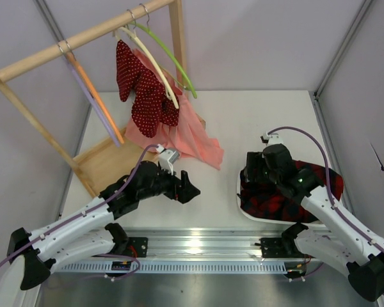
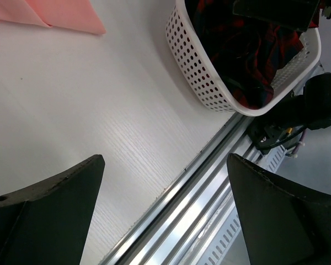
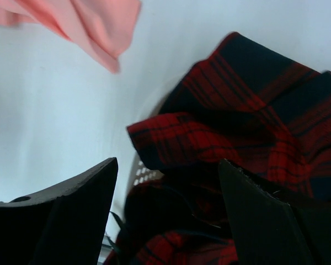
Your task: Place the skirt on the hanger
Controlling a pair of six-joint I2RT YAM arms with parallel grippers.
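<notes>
- Left gripper [image 2: 165,165], one: black fingers spread wide and empty, over the bare white desk [image 1: 256,121], near left.
- Right gripper [image 3: 168,171], one: fingers wide and empty, poised just above the skirt.
- Red and navy plaid fabric skirt [image 3: 254,110], one: crumpled in the white perforated plastic basket [image 2: 193,66], one, near right.
- Step, as judged: pickup not yet made. Next, the right fingers should lower, pinch a raised fold and lift it clear.
- Plain pink garment [image 1: 192,137], one; red white-dotted garment [image 1: 144,96], one.
- Wooden rack [image 1: 83,38], one, far left. Hangers, four: thin lavender plastic hanger [image 1: 95,105], orange hanger [image 1: 89,83], cream hanger [image 1: 150,64], green hanger [image 1: 173,57].

The skirt [image 1: 272,203] is piled in the basket [image 2: 204,72], beneath the jaws of the right gripper [image 1: 252,173]. The hanger [image 1: 101,109] is hung on the rack [image 1: 83,38], well behind and left of the jaws of the left gripper [image 1: 192,187].
</notes>
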